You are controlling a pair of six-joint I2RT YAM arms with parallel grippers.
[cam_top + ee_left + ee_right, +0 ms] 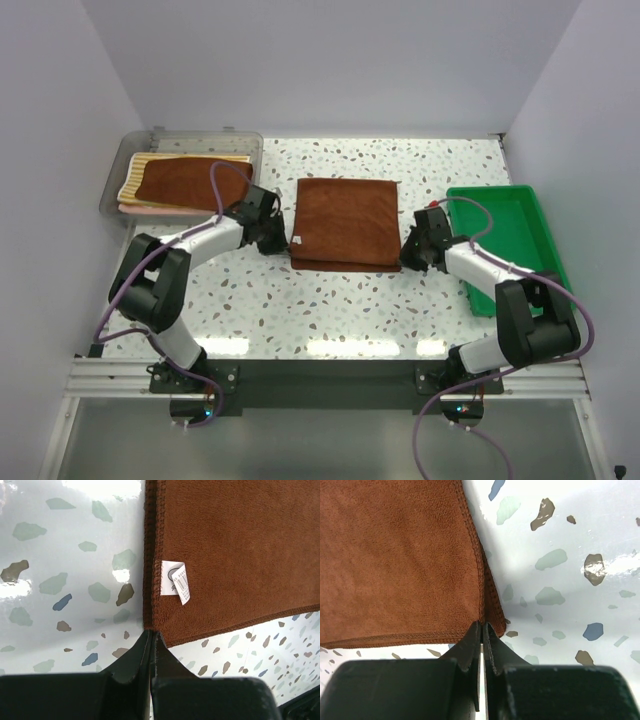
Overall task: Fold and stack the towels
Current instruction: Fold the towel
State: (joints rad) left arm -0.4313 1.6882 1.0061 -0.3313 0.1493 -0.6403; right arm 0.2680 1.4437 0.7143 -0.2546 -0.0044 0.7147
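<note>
Rust-brown towel lies folded flat at mid-counter, white label near its left edge. Left end effector is clenched on its near-left corner and right end effector on its near-right corner. Second brown towel tops the striped towel and pink towel in the clear bin, far left.

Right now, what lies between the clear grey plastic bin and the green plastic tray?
In the top view, a folded rust-brown cloth towel lies between them on the speckled table, the left gripper and right gripper shut on its near corners.
</note>
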